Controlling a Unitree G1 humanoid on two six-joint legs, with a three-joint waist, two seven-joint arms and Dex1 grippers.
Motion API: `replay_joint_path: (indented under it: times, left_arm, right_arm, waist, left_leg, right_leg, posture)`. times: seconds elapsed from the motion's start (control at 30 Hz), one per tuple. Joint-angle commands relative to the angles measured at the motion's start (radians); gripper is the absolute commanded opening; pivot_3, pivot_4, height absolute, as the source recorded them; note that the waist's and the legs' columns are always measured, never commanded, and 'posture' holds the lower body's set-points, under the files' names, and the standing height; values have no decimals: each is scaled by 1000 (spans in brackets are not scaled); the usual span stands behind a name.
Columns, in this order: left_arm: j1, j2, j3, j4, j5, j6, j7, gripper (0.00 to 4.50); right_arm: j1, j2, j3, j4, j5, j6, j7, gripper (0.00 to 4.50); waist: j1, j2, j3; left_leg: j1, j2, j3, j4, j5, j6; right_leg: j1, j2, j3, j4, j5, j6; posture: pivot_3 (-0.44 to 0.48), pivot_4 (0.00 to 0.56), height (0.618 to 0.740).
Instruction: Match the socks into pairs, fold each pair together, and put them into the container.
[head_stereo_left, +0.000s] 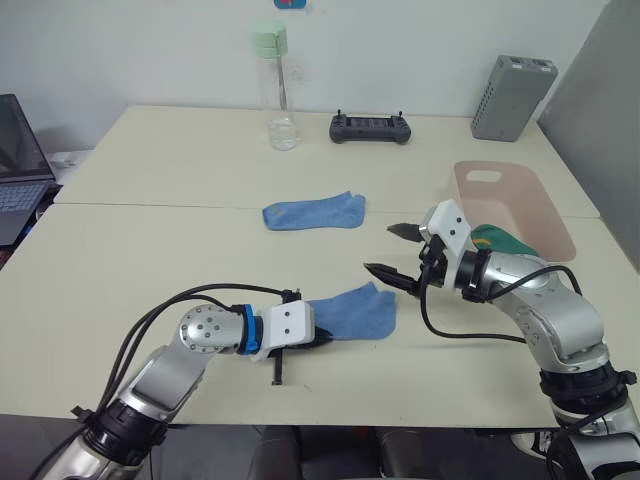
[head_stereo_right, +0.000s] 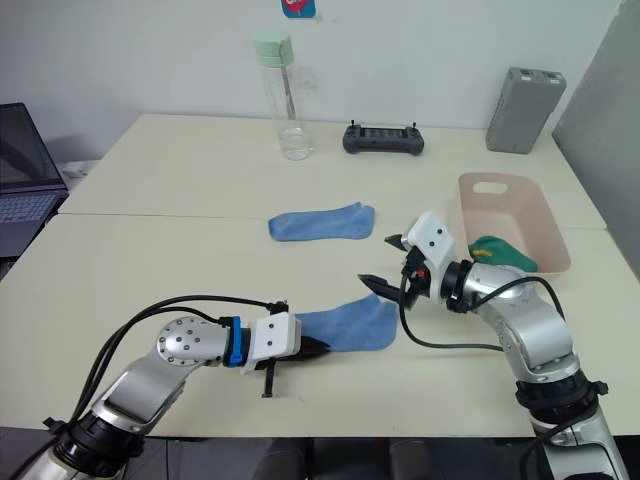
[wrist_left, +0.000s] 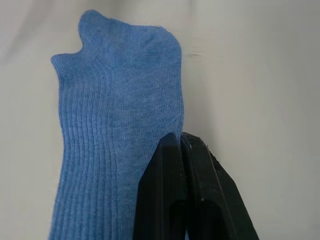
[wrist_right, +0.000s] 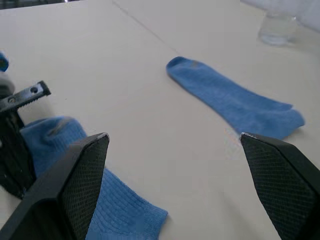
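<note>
While the left gripper (head_stereo_left: 318, 338) lies low on the table (head_stereo_left: 150, 250) with its two black fingers (wrist_left: 185, 190) pressed together on the toe end of one light blue sock (head_stereo_left: 358, 312), the right gripper (head_stereo_left: 398, 252) hovers just past that sock's cuff with its fingers spread wide and nothing between them. The left gripper looks to be adjusting the near sock, though whether cloth is truly caught between the fingers is hard to tell. The second light blue sock (head_stereo_left: 314, 213) lies flat beyond both grippers, apart from the first, so this pair is not yet brought together. Just behind the right gripper sits the pale pink container (head_stereo_left: 520, 205), with a dark green and yellow bundle (head_stereo_left: 500, 240) already inside. No readable writing or brand shows on the socks, the container, the bottle (head_stereo_left: 277, 90) or the grey box (head_stereo_left: 512, 97).
</note>
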Motion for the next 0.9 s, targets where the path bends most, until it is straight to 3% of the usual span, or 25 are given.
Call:
replay_joint_path:
  times: [0.03, 0.07, 0.17, 0.3, 0.4, 0.5, 0.6, 0.7, 0.9]
  left_arm:
    - [-22, 17, -1, 25, 54, -129, -4, 17]
    - [-26, 19, 6, 41, 60, -151, -1, 17]
    - [-13, 19, 44, 33, 21, -148, -7, 583]
    - [47, 55, 109, -33, -91, -72, -57, 1768]
    - [75, 84, 203, -115, -238, 102, -57, 2679]
    - [83, 82, 320, -119, -345, 263, 8, 3584]
    - [87, 58, 392, -66, -367, 318, 73, 4482]
    - [91, 26, 448, 4, -363, 375, 158, 4482]
    - [158, 33, 459, 75, -319, 400, 199, 4482]
  right_arm:
    - [18, -30, -30, -21, 40, 26, 24, 4500]
    - [26, -35, -36, -24, 52, 41, 28, 4500]
    - [54, -60, -43, -32, 77, 75, 34, 4500]
    - [101, -77, -35, -30, 93, 85, 39, 4500]
    - [130, -82, -12, 5, 63, 58, 35, 4500]
    - [145, -79, -1, 45, 46, 28, 35, 4500]
    - [141, -70, 22, 84, 20, -13, 42, 4500]
    - [133, -65, 39, 104, 12, -29, 53, 4500]
    - [128, -50, 83, 128, -6, -51, 78, 4500]
  waist:
    - [0, 0, 0]
    - [0, 0, 0]
    - [-1, 0, 0]
    - [-4, 0, 0]
    - [-4, 0, 0]
    - [-4, 0, 0]
    - [-4, 0, 0]
    - [-3, 0, 0]
    - [-5, 0, 0]
  left_leg:
    - [0, 0, 0, 0, 0, 0]
    - [0, 0, 1, 0, 0, 0]
    - [0, 0, 0, 0, 0, 0]
    - [0, 0, 0, -2, 0, 0]
    - [0, 1, 0, -3, 0, 0]
    - [0, 1, -1, -3, 0, 0]
    - [1, 1, -1, -2, 0, 0]
    - [1, 1, 0, 0, 0, 0]
    - [1, 1, -1, -1, 0, 0]
  right_leg:
    - [0, 0, 0, 0, 0, 0]
    - [0, 0, 1, 0, 0, 0]
    - [0, 0, 0, 0, 0, 0]
    - [-1, 0, -1, 0, 2, 3]
    - [-1, 0, -1, 0, 1, 2]
    - [-1, 0, -2, 1, 1, 3]
    - [-1, 0, -2, 1, 0, 3]
    - [0, 0, -1, 0, -1, 2]
    - [-1, 0, -2, 1, 1, 5]
  posture:
    - [0, 150, 740]
    - [0, 150, 740]
    - [0, 150, 740]
    - [0, 150, 740]
    - [0, 150, 740]
    - [0, 150, 740]
    - [0, 150, 740]
    - [0, 150, 740]
    - [0, 150, 740]
